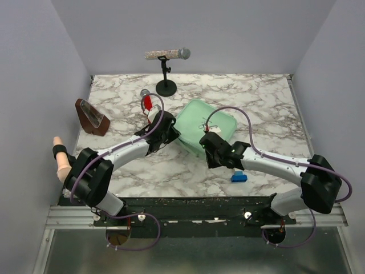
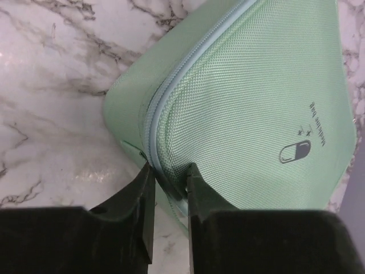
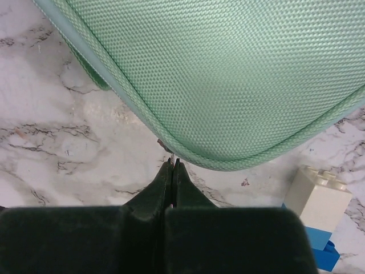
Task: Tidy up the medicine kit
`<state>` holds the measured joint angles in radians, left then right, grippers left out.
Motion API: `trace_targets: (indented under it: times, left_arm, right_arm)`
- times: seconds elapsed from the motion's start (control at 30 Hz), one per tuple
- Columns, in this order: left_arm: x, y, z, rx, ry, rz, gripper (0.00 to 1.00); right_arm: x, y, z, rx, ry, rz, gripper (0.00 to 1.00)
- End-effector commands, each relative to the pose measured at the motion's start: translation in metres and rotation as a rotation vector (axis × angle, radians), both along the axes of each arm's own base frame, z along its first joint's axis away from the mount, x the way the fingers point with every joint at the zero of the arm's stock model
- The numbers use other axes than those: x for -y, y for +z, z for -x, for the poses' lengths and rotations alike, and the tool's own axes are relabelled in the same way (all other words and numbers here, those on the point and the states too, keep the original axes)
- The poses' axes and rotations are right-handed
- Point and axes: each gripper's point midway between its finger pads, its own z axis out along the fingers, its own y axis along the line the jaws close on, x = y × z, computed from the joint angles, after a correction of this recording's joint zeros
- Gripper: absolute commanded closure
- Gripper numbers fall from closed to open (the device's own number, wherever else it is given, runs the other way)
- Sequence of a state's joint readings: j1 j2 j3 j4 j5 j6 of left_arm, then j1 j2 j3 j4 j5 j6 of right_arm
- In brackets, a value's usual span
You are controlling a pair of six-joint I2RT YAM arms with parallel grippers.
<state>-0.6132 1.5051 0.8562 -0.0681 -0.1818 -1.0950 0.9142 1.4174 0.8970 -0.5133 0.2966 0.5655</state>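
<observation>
The medicine kit (image 1: 206,123) is a mint-green rounded case with a zipper round its edge and a small dark pill logo (image 2: 294,152) on its lid. It lies closed in the middle of the marble table. My left gripper (image 1: 169,132) is at its left corner, with the fingers (image 2: 145,194) clamped on either side of the zippered edge (image 2: 165,114). My right gripper (image 1: 210,147) is at the kit's near edge (image 3: 228,85). Its jaws are pressed together on a thin zipper pull (image 3: 171,152) sticking out from under the rim.
A small blue-and-white box (image 1: 239,177) lies near my right arm and also shows in the right wrist view (image 3: 317,201). A red tube (image 1: 147,103) lies behind my left gripper. A brown wedge (image 1: 91,117) stands at the left. A microphone stand (image 1: 166,87) stands at the back.
</observation>
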Motion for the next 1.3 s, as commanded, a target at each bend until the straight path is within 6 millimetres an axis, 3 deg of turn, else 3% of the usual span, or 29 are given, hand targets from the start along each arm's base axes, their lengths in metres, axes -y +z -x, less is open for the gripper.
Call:
trace_targets:
  times: [0.0, 0.03, 0.43, 0.7, 0.83, 1.03, 1.07, 1.13, 1.27]
  left_arm:
    - [-0.023, -0.026, -0.01, -0.06, -0.03, -0.135, 0.92]
    - [-0.023, -0.026, -0.012, -0.055, -0.037, -0.138, 1.0]
    - [-0.04, -0.038, -0.024, -0.07, -0.015, -0.181, 1.0]
    - [-0.042, -0.039, -0.024, -0.094, -0.059, -0.234, 1.0]
    - [-0.048, -0.037, -0.023, -0.094, -0.095, -0.294, 1.0]
    - [-0.041, -0.017, -0.048, -0.062, -0.236, -0.354, 1.0]
    - [-0.038, -0.01, -0.053, -0.065, -0.256, -0.347, 0.97]
    - [-0.032, 0.006, -0.056, -0.045, -0.279, -0.308, 0.61]
    - [-0.02, 0.036, -0.036, -0.002, -0.254, -0.193, 0.2]
  right_arm:
    - [0.01, -0.003, 0.005, -0.013, -0.013, 0.038, 0.99]
    - [0.013, -0.005, 0.007, -0.014, -0.012, 0.041, 0.99]
    - [0.08, -0.018, 0.014, -0.002, -0.222, 0.088, 0.99]
    - [0.111, -0.013, -0.014, 0.002, -0.393, -0.079, 0.99]
    - [0.114, -0.004, -0.03, 0.023, -0.394, -0.086, 0.99]
    - [0.108, -0.004, -0.031, 0.013, -0.319, -0.065, 0.99]
    - [0.107, -0.005, -0.03, 0.009, -0.309, -0.063, 0.99]
    - [0.105, -0.005, -0.029, 0.009, -0.302, -0.058, 0.99]
    - [0.104, -0.005, -0.029, 0.012, -0.295, -0.05, 0.99]
